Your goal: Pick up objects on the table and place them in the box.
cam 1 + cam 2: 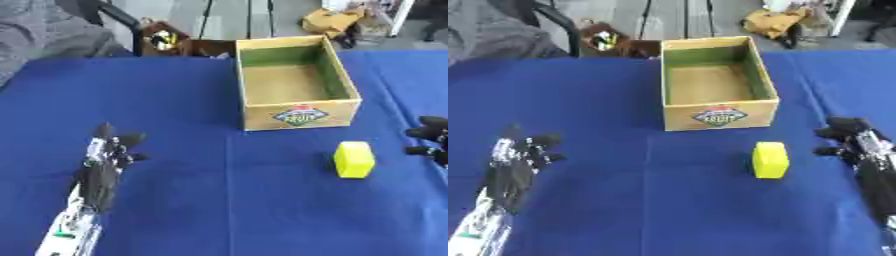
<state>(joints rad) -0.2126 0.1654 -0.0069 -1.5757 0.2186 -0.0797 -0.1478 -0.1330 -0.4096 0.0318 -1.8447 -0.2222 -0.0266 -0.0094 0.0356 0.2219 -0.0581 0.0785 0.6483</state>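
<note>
Right eye view is showing the yellow block [770, 159] sitting near the right hand [852, 136], not touching. That hand's fingers are lying relaxed, holding nothing.

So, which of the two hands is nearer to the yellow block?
The right hand is nearer: it is just to the right of the yellow block, not touching it. The left hand is far off, near the left edge of the blue tablecloth.

- The box [297, 116] carries a diamond-shaped label [300, 116] on its front wall, in red, blue and white.
- The label's lettering is blurry but reads "FRUIT".
- No other text or number is legible.
</note>
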